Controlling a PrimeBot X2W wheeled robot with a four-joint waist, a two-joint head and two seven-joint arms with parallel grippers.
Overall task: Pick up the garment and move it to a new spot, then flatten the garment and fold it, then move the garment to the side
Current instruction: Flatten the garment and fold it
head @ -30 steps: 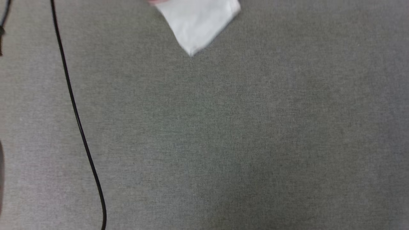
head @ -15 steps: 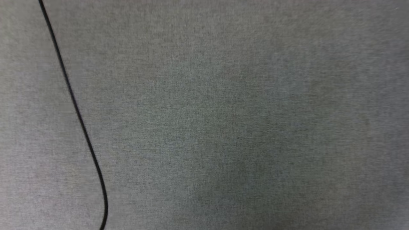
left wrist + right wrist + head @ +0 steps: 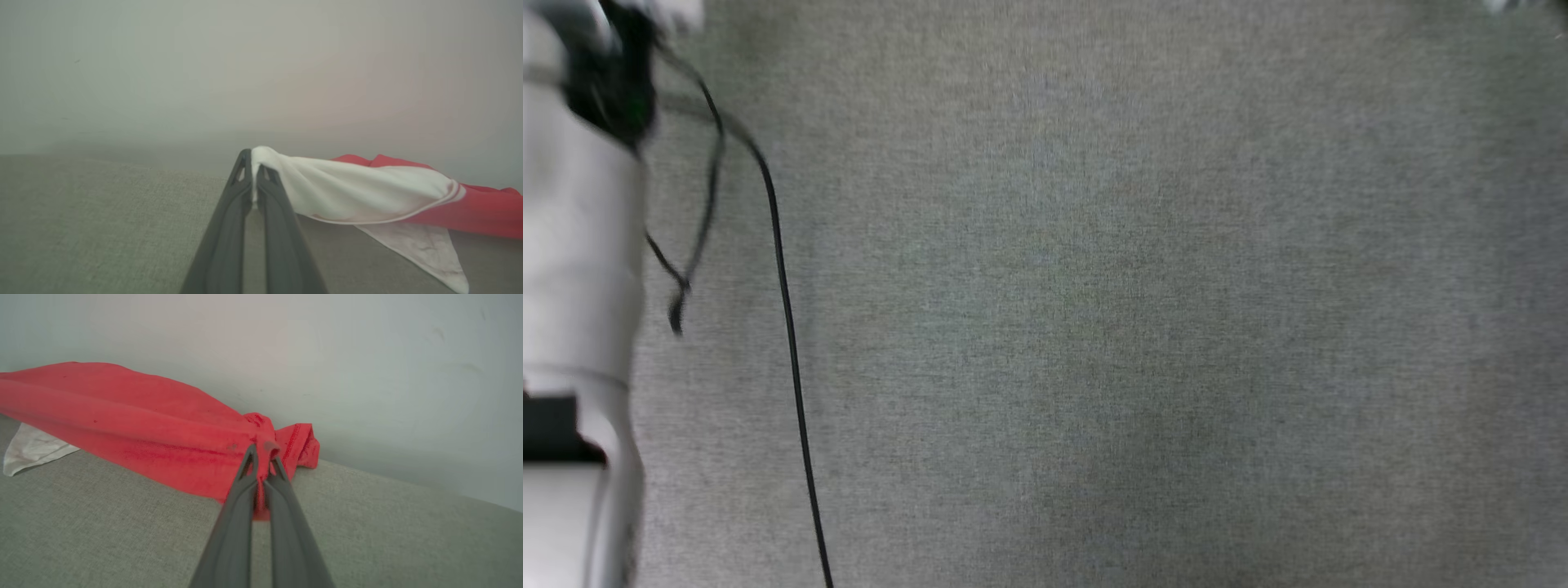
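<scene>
The garment, a red jersey T-shirt with white sleeves, hangs stretched between my two grippers just above the grey fabric surface. In the left wrist view my left gripper is shut on a bunched white sleeve of the garment, and the red body trails off to the right. In the right wrist view my right gripper is shut on a red hemmed edge, with a white sleeve corner resting on the surface at far left. The number "8" is hidden.
In the head view the grey fabric surface spreads wide. A black cable runs down its left side. My pale left forearm with dark wiring stands at the left edge. In the wrist views a plain pale wall rises behind the surface.
The head camera has shifted: the white sleeve corner seen at the top a second ago has left the picture, and my pale left forearm has come in at the left edge.
</scene>
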